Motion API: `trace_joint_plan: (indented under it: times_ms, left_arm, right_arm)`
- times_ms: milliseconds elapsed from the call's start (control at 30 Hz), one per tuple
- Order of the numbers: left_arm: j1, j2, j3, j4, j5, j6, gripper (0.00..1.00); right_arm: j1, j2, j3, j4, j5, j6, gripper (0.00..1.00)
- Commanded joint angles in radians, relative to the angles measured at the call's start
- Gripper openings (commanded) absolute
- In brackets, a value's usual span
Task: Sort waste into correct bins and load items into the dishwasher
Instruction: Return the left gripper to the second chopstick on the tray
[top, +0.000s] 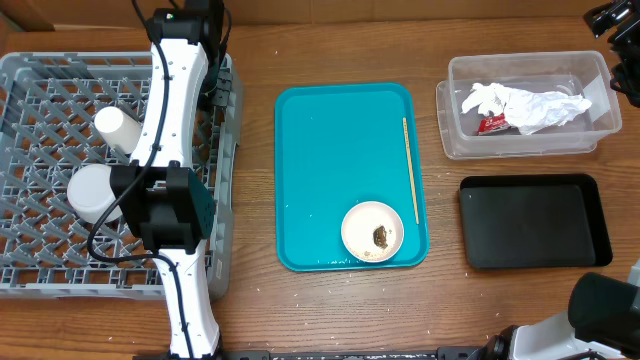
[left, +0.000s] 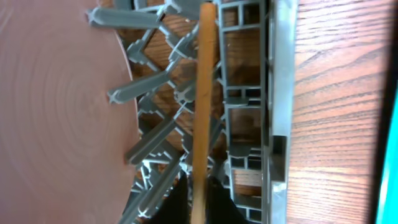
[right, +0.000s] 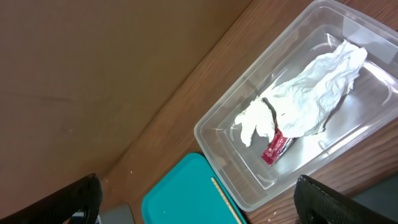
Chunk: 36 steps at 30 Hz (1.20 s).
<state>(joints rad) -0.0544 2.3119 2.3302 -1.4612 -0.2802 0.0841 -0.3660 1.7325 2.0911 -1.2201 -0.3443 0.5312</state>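
My left gripper (left: 200, 190) is letting go of a wooden chopstick (left: 204, 93) just inside the right wall of the grey dish rack (left: 277, 93), beside a pinkish round dish (left: 56, 106). In the overhead view the left wrist (top: 165, 210) hangs over the rack (top: 40, 80), which holds a white cup (top: 118, 128) and a pale bowl (top: 92, 192). A second chopstick (top: 410, 170) and a small plate (top: 360, 222) with a brown food lump (top: 381, 237) lie on the teal tray (top: 320, 150). My right gripper (right: 198, 186) is open and empty, high over the clear tub (right: 214, 134).
The clear tub (top: 520, 140) at back right holds crumpled white paper (top: 525, 105) and a red wrapper (top: 490, 123). The black tray (top: 533, 220) sits in front of it. The right arm's base (top: 600, 310) is at the bottom right.
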Motion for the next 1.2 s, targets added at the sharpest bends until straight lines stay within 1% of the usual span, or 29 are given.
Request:
trace_joint_plan:
  times_ms: [0,33,67,100,300,467,533,600,633,700,767,833,933,1100,1167]
  left_arm:
    - [0.003,0.007,-0.005,0.004,0.02,0.035,0.29]
    - [0.003,0.007,-0.005,0.004,0.023,0.035,0.35]
    - [0.003,0.007,-0.005,0.004,0.028,0.035,0.43]
    - [0.003,0.007,-0.005,0.004,0.038,0.035,0.45]
    - [0.003,0.004,0.001,0.004,0.137,-0.017,0.4]
    - [0.003,-0.014,0.08,-0.009,0.235,-0.07,0.4]
    - [0.002,-0.027,0.137,-0.016,0.318,-0.074,0.4]
    - [0.0,-0.042,0.209,-0.018,0.449,-0.098,0.42]
    - [-0.003,-0.048,0.243,-0.014,0.526,-0.13,0.44]
    - [-0.016,-0.053,0.294,-0.003,0.669,-0.197,0.43]
    - [-0.044,-0.053,0.319,0.016,0.753,-0.283,0.48]
    - [-0.087,-0.053,0.318,0.032,0.747,-0.374,0.49]
    - [-0.176,-0.044,0.303,0.056,0.656,-0.496,0.52]
    - [-0.362,-0.002,0.291,0.111,0.394,-0.722,0.53]
    - [-0.429,0.025,0.291,0.126,0.301,-0.784,0.53]
  right_arm:
    - [-0.002,-0.026,0.004,0.006,-0.009,0.005,1.0]
    - [-0.002,-0.026,0.004,0.006,-0.009,0.004,1.0]
    - [-0.002,-0.026,0.004,0.006,-0.009,0.005,1.0]
    - [-0.002,-0.026,0.004,0.006,-0.009,0.004,1.0]
    - [-0.002,-0.026,0.004,0.006,-0.009,0.004,1.0]
    - [-0.002,-0.026,0.004,0.006,-0.009,0.004,1.0]
    - [-0.002,-0.026,0.004,0.006,-0.009,0.004,1.0]
    - [-0.002,-0.026,0.004,0.006,-0.009,0.004,1.0]
    - [-0.002,-0.026,0.004,0.006,-0.009,0.005,1.0]
    - [-0.002,-0.026,0.004,0.006,-0.009,0.004,1.0]
    - [-0.002,-0.026,0.004,0.006,-0.009,0.004,1.0]
    - [-0.002,-0.026,0.004,0.006,-0.009,0.004,1.0]
    - [-0.002,-0.026,0.004,0.006,-0.009,0.004,1.0]
    - [-0.002,-0.026,0.004,0.006,-0.009,0.004,1.0]
    - [-0.002,-0.026,0.004,0.006,-0.009,0.004,1.0]
